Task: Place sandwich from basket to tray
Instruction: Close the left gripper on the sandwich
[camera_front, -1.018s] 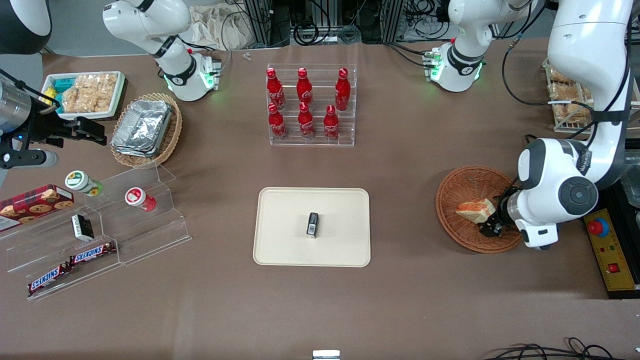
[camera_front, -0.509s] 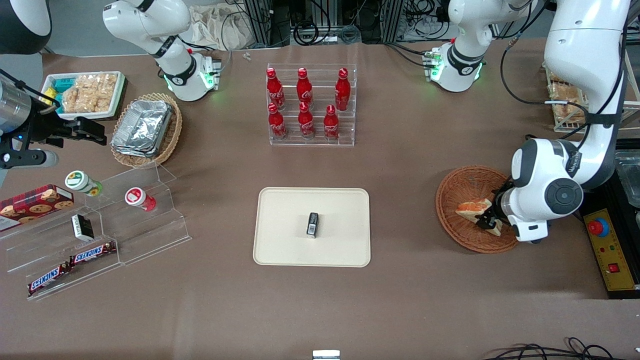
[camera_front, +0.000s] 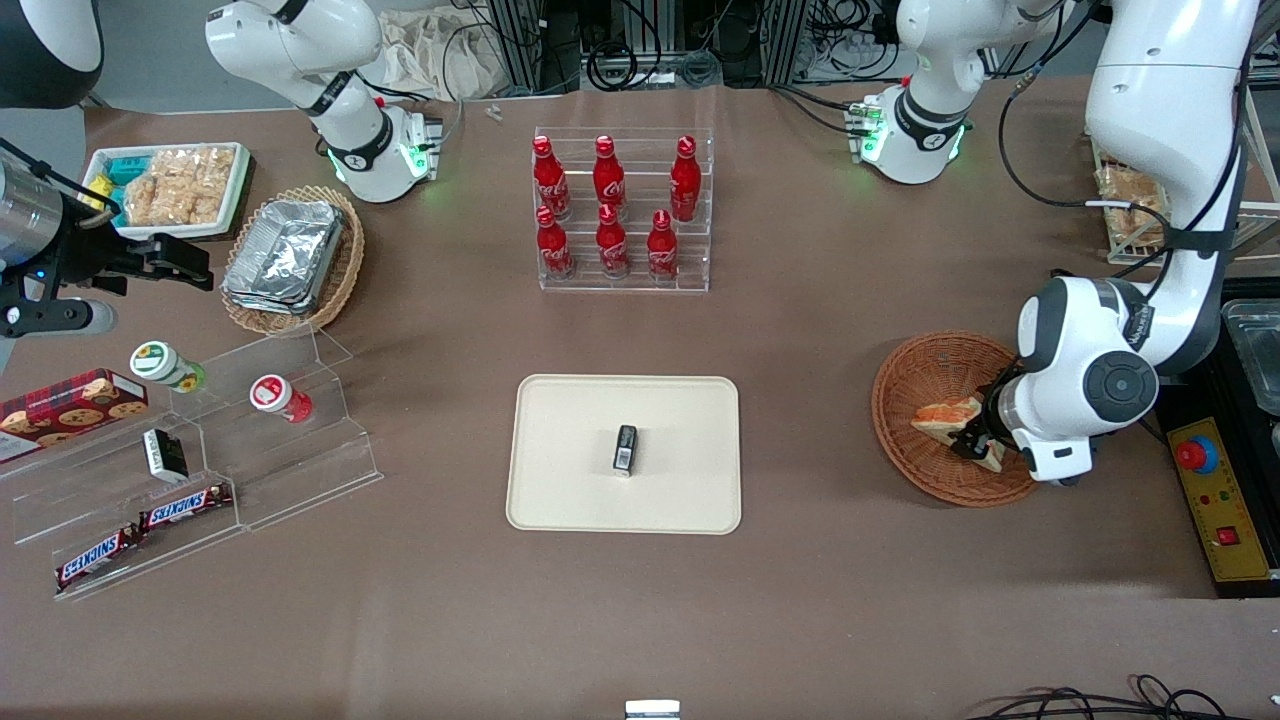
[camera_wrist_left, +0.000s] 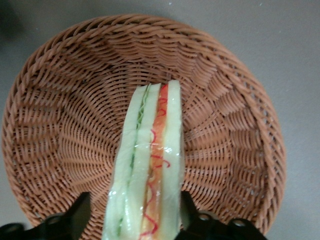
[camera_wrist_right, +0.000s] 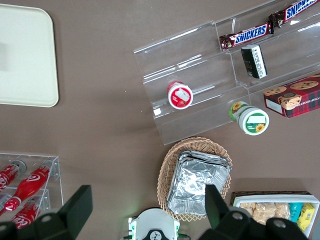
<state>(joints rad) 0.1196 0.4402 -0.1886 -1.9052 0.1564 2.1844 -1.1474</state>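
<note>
My left arm's gripper clasps the film-wrapped triangular white-bread sandwich over the round reddish-brown wicker basket, near its working-arm rim. I judge it light, soft, slippery: squeeze the broad faces gently. The cream rectangular tray waits mid-table.

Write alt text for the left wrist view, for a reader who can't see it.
The left arm's gripper has a finger on each side of a plastic-wrapped wedge sandwich of pale bread with an orange-red filling stripe, standing on edge in a round reddish-brown woven wicker basket. The basket sits on a brown table surface.
</note>
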